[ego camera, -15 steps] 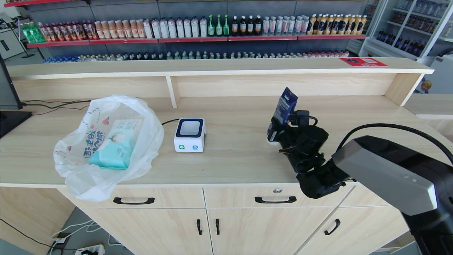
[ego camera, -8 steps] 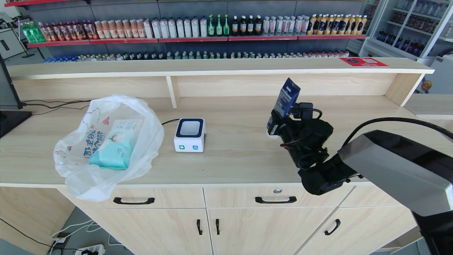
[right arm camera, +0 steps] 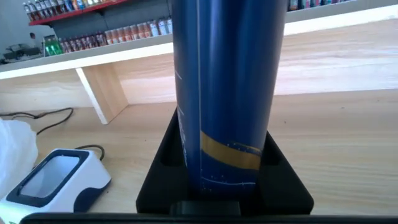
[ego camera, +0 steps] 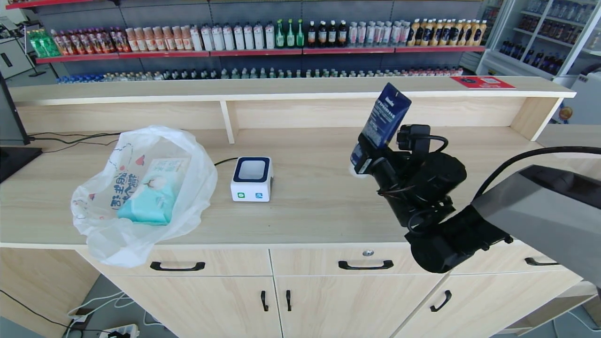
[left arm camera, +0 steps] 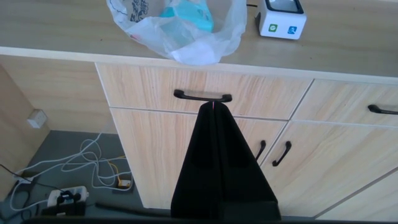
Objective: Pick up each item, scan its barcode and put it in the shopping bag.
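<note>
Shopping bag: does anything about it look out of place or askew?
Slightly. The shopping bag lies slumped on its side, and its lower part hangs over the front edge of the counter, above a drawer. The teal pack inside rests on the counter top. Nothing looks spilled or damaged.

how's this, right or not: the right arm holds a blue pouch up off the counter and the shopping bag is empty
No: the shopping bag is not empty; the head view shows a teal pack lying in it. The right gripper does hold the blue pouch up off the counter.
</note>
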